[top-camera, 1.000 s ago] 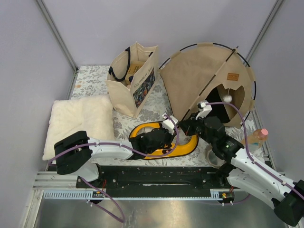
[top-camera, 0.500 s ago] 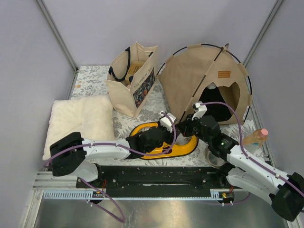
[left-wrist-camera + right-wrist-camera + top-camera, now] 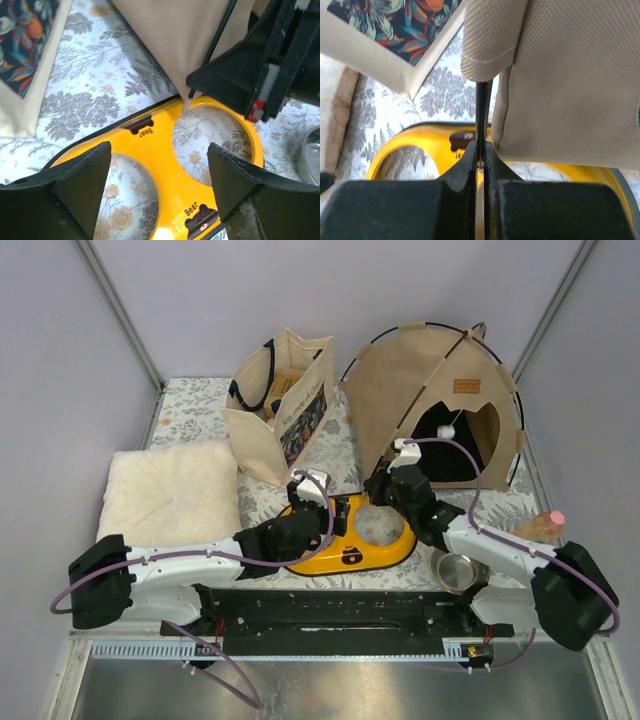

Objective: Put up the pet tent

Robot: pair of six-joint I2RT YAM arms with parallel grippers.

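In the top view, the pet tent [image 3: 420,405] is seen upright at the far right of the table. Its near left foot is gripped by the right gripper [image 3: 385,487], probably to steady the frame. The left gripper [image 3: 325,522] is held over the yellow double-bowl stand [image 3: 352,552]. A tote bag [image 3: 280,410] is set just beside the tent. A fluffy pillow [image 3: 165,495] and a steel bowl [image 3: 458,568] are placed nearer the arms.

In the left wrist view, the left fingers are spread wide with nothing held. The tent's corner is seen meeting the stand's rim, which may hinder its seating.

In the right wrist view, a thin black pole [image 3: 482,107] is pinched tightly between the fingers.
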